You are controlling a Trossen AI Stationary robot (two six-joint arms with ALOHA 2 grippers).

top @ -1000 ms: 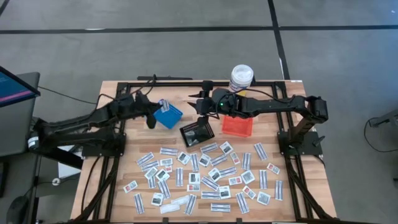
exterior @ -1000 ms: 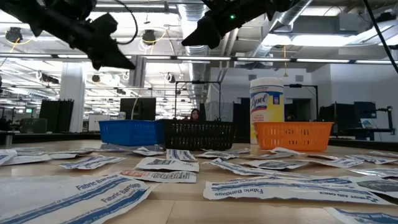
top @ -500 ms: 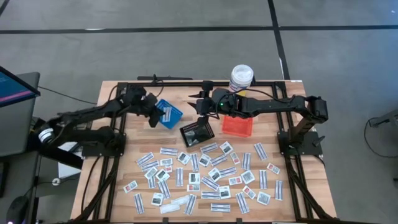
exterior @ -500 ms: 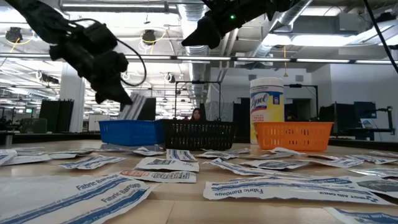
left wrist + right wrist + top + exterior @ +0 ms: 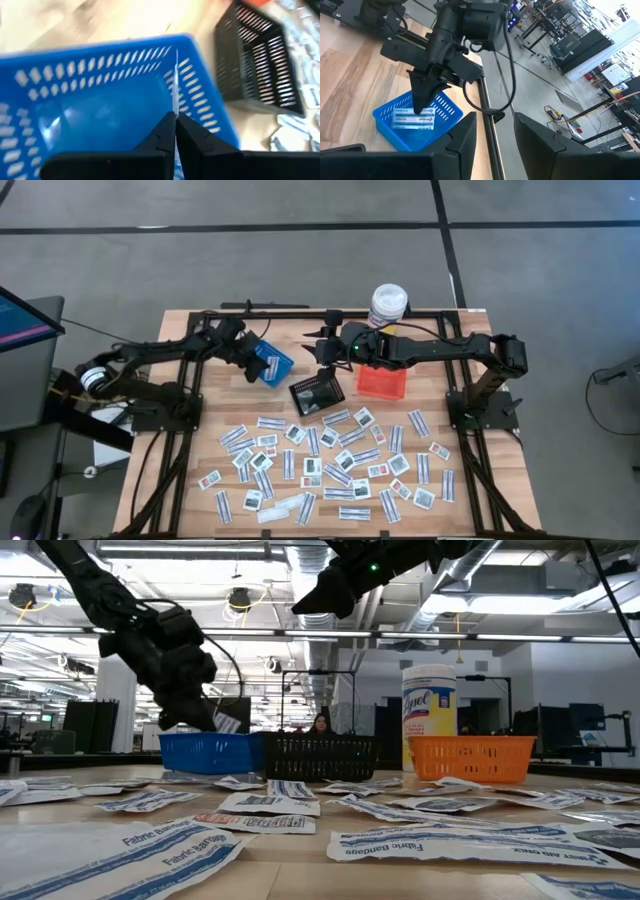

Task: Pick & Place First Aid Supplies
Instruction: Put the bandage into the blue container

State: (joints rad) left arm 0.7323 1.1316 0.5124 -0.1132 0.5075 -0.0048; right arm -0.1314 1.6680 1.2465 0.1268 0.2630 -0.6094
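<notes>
A: Report the near half of the table (image 5: 175, 330).

B: Dozens of first aid supplies (image 5: 330, 465) lie loose and flat on the wood: narrow strips with blue-grey print and small squares. In the low view the closest strips (image 5: 170, 845) read "Fabric Bandage".

A: Next row back?

B: Three baskets. The blue basket (image 5: 272, 364) stands to the left, the black basket (image 5: 317, 394) in the middle, the orange basket (image 5: 382, 382) to the right. A white bottle (image 5: 388, 304) with a yellow label stands behind the orange basket.

A: Left pincer status?

B: The left pincer (image 5: 256, 359) sits over the blue basket, fingers closed to a narrow pinch on one packet (image 5: 414, 120). The packet is at the basket's rim, hanging into the opening. The left wrist view shows it edge-on between the fingertips (image 5: 176, 122).

A: Right pincer status?

B: The right pincer (image 5: 322, 352) hangs above the table just behind the black basket, fingers (image 5: 462, 142) spread apart, holding nothing.
</notes>
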